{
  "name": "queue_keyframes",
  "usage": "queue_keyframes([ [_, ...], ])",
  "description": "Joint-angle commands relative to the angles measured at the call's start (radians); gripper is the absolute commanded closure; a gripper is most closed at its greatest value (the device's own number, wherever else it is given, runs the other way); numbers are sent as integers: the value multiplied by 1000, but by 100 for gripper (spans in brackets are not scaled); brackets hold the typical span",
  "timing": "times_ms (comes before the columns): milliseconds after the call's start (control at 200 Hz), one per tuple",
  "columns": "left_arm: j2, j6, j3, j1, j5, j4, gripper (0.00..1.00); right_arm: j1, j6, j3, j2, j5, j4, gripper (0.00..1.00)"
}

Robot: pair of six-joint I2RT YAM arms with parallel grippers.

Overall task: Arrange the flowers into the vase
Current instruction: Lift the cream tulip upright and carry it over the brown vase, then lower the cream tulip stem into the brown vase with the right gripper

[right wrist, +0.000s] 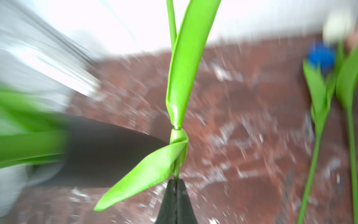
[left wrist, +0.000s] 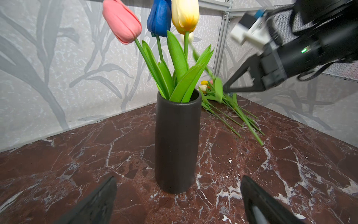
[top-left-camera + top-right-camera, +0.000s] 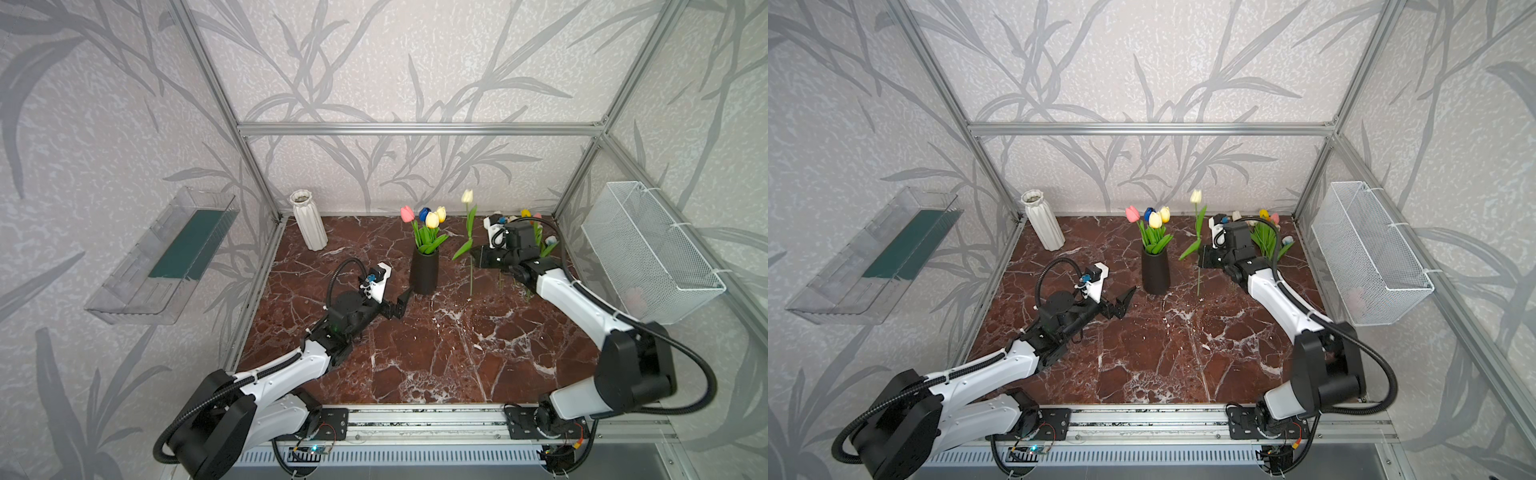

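Pinched tulip (image 3: pixel 467 196) by its stem in right gripper (image 1: pixel 175 186), long axis upright, just right of vase (image 3: pixel 424 270), not yet over its mouth. Left gripper (image 3: pixel 401 305) spread, empty, near vase.

A white ribbed vase (image 3: pixel 308 222) is placed upright in the far-left corner of the marble tabletop (image 3: pixel 415 353). A wire basket (image 3: pixel 648 249) is wall-mounted.

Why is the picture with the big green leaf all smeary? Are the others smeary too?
Right wrist view: table and black vase streak with motion blur, the held tulip looks sharp; left wrist view: black vase crisp, held tulip smeared; both top views: clear.
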Motion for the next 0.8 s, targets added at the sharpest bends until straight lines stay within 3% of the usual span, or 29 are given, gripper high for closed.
queue_keyframes([
  [0, -15, 21, -1, -2, -20, 36, 0, 31, 88, -151, -98, -149, 569, 100],
  [120, -13, 19, -4, -2, -20, 49, 1, 78, 104, -234, -122, -199, 871, 100],
  [260, -13, 15, -9, -1, -16, 50, 0, 155, 78, -264, -54, -164, 1101, 100],
  [565, -34, 21, -9, -2, -20, 25, 0, 258, -88, -147, 143, -6, 1183, 100],
  [795, -62, 31, -23, -1, -42, 4, 1, 285, -166, -100, 195, 106, 1191, 100],
])
